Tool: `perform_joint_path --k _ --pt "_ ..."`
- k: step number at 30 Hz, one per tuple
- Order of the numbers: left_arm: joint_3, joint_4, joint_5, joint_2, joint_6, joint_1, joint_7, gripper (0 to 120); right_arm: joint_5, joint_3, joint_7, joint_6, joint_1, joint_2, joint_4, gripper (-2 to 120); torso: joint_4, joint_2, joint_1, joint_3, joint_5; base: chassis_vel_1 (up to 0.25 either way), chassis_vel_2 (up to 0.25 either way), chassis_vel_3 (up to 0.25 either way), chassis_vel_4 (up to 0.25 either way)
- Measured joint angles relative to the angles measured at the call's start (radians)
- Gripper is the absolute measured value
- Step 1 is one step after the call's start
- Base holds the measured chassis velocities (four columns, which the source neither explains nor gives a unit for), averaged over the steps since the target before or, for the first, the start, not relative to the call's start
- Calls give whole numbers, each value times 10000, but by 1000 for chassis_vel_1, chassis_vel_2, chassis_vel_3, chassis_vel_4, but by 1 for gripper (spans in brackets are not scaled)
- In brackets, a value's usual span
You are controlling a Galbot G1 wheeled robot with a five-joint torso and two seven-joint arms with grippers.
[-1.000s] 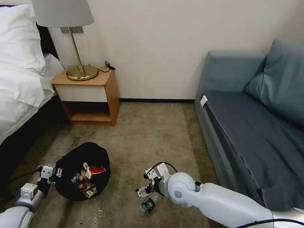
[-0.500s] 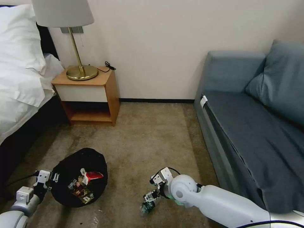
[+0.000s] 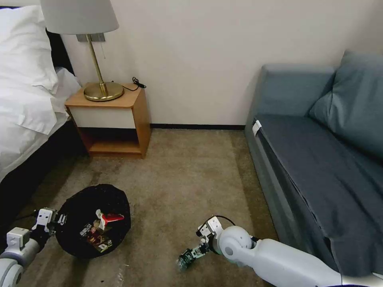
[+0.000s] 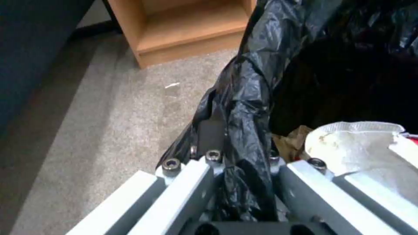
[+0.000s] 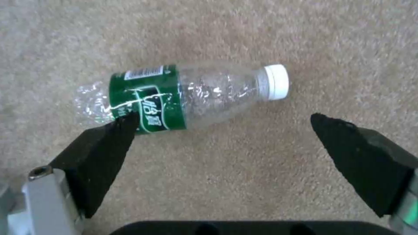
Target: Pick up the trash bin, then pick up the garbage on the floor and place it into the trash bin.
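The trash bin, lined with a crinkly black bag, is at the lower left of the head view. My left gripper is shut on its rim. Inside lie a red-and-white wrapper, a brown-gold snack packet and crumpled brown paper. A crushed clear bottle with a green label lies on the carpet. My right gripper hangs open just above it, one finger overlapping the label end and the other finger off to the cap side.
A wooden nightstand with a brass lamp stands against the far wall. The bed runs along the left and a blue-grey sofa along the right. Open carpet lies between them.
My right gripper has dropped toward the floor and now sits right over the bottle. My left arm has carried the trash bin a little to the left.
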Motion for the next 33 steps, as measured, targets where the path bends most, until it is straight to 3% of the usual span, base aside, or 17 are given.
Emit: perform_joint_path --k 15,33 --pt "-58 100 5 64 -306 -27 12 0 -835 423 -6 15 -703 375 -752 100 1 0 0 -1 1 0 0 0 0" --pt "-146 65 17 69 -580 116 33 0 -909 357 -31 94 -511 1667 -1386 100 3 0 0 -1 1 0 0 0 0"
